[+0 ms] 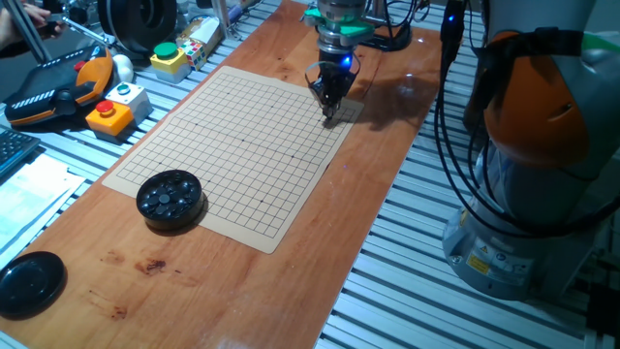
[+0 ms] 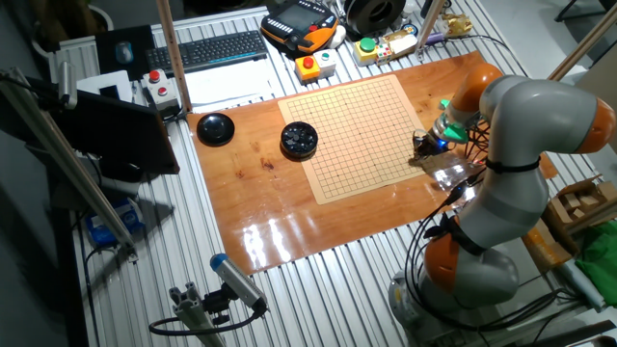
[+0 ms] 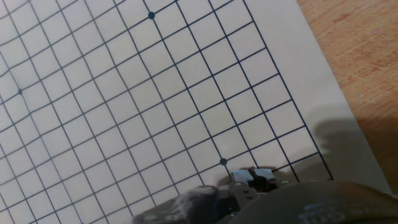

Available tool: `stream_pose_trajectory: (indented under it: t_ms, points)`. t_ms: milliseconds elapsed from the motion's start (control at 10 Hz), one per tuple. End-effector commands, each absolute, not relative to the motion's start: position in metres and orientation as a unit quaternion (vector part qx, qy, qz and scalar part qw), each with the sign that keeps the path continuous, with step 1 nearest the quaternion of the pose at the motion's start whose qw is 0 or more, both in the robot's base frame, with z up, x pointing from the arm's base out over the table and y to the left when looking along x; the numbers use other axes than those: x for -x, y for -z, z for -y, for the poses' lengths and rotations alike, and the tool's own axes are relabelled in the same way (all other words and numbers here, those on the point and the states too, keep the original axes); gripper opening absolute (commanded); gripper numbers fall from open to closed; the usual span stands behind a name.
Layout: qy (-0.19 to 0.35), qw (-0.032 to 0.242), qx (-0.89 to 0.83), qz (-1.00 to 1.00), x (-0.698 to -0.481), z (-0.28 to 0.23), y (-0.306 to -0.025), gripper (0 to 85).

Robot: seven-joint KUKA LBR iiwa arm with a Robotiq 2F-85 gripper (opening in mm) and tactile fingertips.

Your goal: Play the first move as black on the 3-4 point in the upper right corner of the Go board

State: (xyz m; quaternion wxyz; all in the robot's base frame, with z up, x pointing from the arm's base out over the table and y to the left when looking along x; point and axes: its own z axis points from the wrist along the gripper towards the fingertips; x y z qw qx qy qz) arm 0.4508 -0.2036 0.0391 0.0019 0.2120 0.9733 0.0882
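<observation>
The Go board [image 1: 232, 145] lies on the wooden table, and no stone shows on its grid. My gripper [image 1: 327, 116] points down at the board's far right corner, tips nearly on the surface; it also shows in the other fixed view [image 2: 421, 146]. In the hand view my gripper [image 3: 252, 176] has its tips close together with a small dark bit between them, seemingly the black stone. They hang just beside the corner star point [image 3: 223, 162], about one line from it. The crossing under the tips is hidden.
A round black bowl [image 1: 170, 197] of stones stands at the middle of the board's near edge. Its flat black lid [image 1: 29, 283] lies further left on the table. Button boxes [image 1: 116, 107] and a teach pendant [image 1: 58, 92] sit beyond the table's left edge.
</observation>
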Motion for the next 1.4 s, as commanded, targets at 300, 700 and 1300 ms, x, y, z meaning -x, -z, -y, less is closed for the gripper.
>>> stream_pose_trajectory:
  t_ms: [300, 700, 1300]
  points:
    - [-0.086, 0.004, -0.211, -0.974, -0.4509, 0.2037, -0.039, 11.7]
    - [-0.083, 0.007, -0.209, -0.974, -0.451, 0.2043, -0.0386, 14.3]
    - [-0.077, 0.01, -0.206, -0.976, -0.4511, 0.2043, -0.038, 16.0]
